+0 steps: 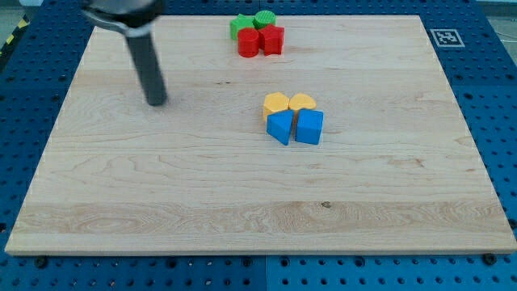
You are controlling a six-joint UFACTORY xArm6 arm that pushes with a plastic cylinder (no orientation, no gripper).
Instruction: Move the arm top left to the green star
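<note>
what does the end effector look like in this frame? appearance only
A straight, dark, near-black cylindrical rod with a slight sheen, hanging from a wider dark housing cut off at the view's top left. My tip is a plain blunt end. No cables, markings or labels show. It stands on the wooden board, well left of all the blocks.

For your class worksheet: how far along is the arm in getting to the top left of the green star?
Done: nothing evident; no block looks disturbed. In hand: my tip rests on the board, well to the view's left of the green star and lower. Left: travel toward the view's top right, stopping just up-left of the star, beside the red blocks.
</note>
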